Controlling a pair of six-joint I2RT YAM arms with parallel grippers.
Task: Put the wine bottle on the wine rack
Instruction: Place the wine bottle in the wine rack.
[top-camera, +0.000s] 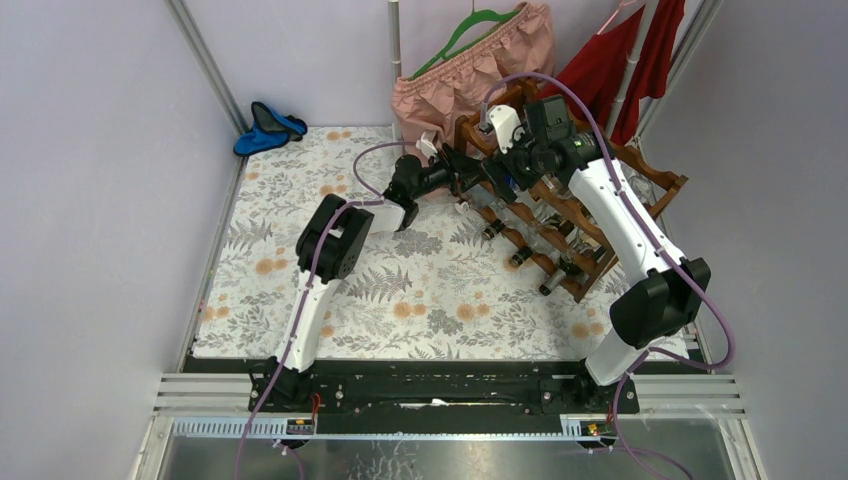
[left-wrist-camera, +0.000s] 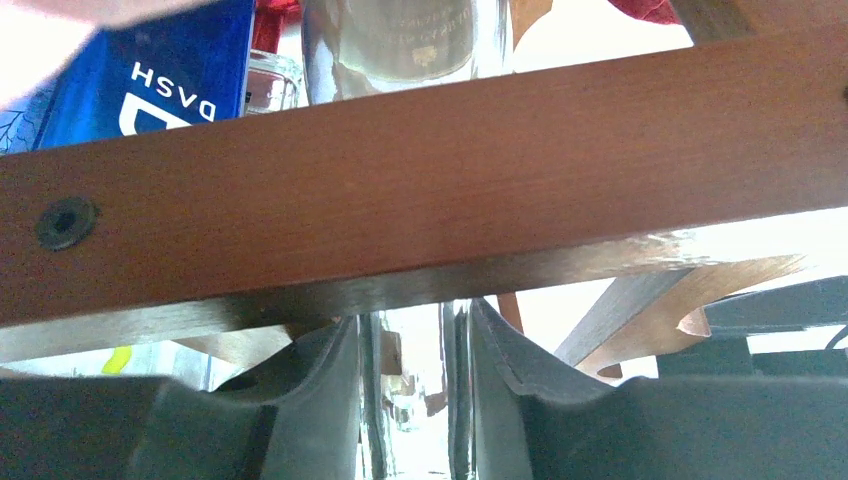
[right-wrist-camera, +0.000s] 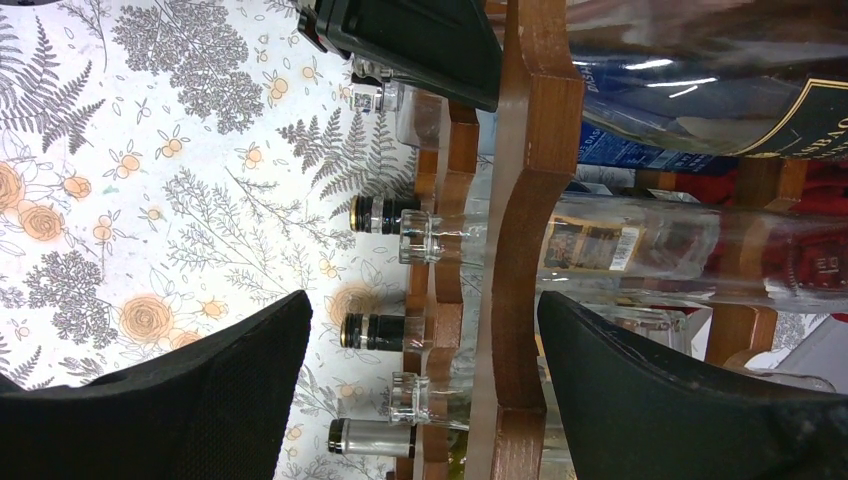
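Note:
The reddish-brown wine rack (top-camera: 660, 183) stands at the back right of the table, with several bottles lying in its tiers. My left gripper (top-camera: 455, 170) is at the rack's left end. In the left wrist view its fingers (left-wrist-camera: 415, 330) are shut on the clear glass neck of the wine bottle (left-wrist-camera: 415, 400), just under a rack rail (left-wrist-camera: 450, 170). The bottle's clear body (left-wrist-camera: 400, 40) shows beyond the rail. My right gripper (top-camera: 512, 165) hovers over the rack's top. It is open (right-wrist-camera: 422, 300), with nothing between its fingers, looking down on a rack post (right-wrist-camera: 530, 200) and capped bottle necks (right-wrist-camera: 375, 213).
Pink shorts on a green hanger (top-camera: 480, 60) and a red garment (top-camera: 620, 60) hang behind the rack. A blue item (top-camera: 270, 125) lies at the back left corner of the flowered cloth (top-camera: 400, 290). A blue box (left-wrist-camera: 150, 80) shows behind the rail.

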